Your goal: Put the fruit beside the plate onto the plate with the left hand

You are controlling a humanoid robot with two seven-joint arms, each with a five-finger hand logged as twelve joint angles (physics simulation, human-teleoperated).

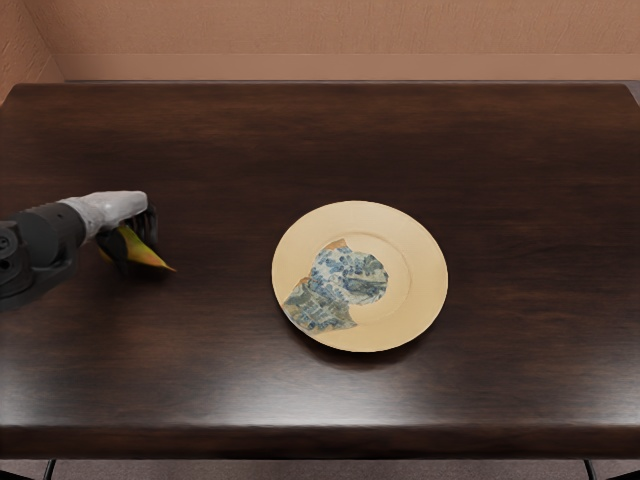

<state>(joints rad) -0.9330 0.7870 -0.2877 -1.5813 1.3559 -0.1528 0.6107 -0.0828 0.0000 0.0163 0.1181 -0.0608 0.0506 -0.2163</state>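
Clutching yellow fruit (pixel 150 259), left robot hand (pixel 131 238) well apart from patterned plate (pixel 422 262).

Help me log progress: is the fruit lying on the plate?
No, the fruit is held in the left robot hand, well left of the plate.

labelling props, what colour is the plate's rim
Pale tan-yellow plate, with a blue patterned patch at its centre; head view.
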